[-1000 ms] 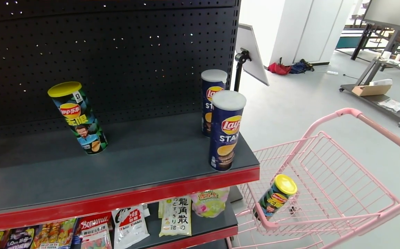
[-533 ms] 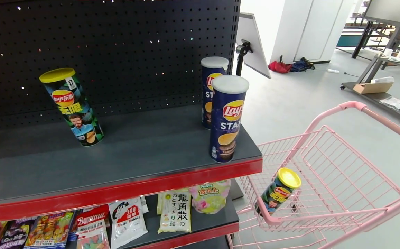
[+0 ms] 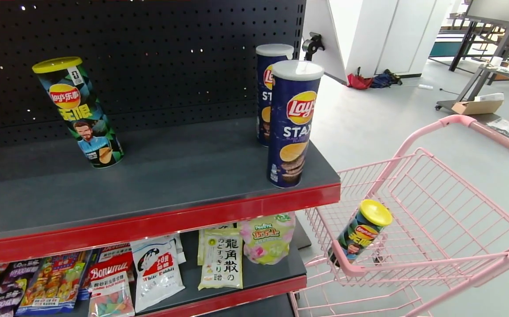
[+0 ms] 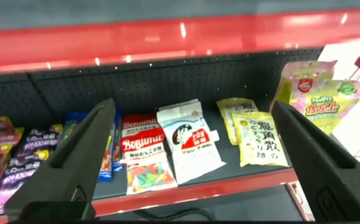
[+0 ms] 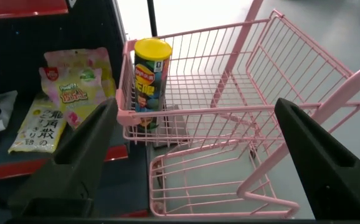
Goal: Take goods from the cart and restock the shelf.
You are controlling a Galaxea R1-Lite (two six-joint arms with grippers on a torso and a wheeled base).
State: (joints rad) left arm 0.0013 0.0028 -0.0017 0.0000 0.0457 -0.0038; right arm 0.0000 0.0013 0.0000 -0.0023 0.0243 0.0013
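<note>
Item: yellow-lidded can (image 5: 150, 78), long axis upright, in cart (image 5: 230, 110) (corner nearest shelf (image 3: 157, 176)). Lies ahead of right gripper (image 5: 195, 102), fingers spread, empty; right arm nearer. Left gripper (image 4: 194, 104) likewise spread.

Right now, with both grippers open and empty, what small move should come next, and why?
Probably ease the right gripper toward the yellow-lidded can in the pink cart's corner beside the shelf: that gripper is open and empty, and the can is the only item visible in the cart.

Matt metal shelf (image 3: 170, 167), glossy-coated pink wire cart (image 3: 456, 119)
</note>
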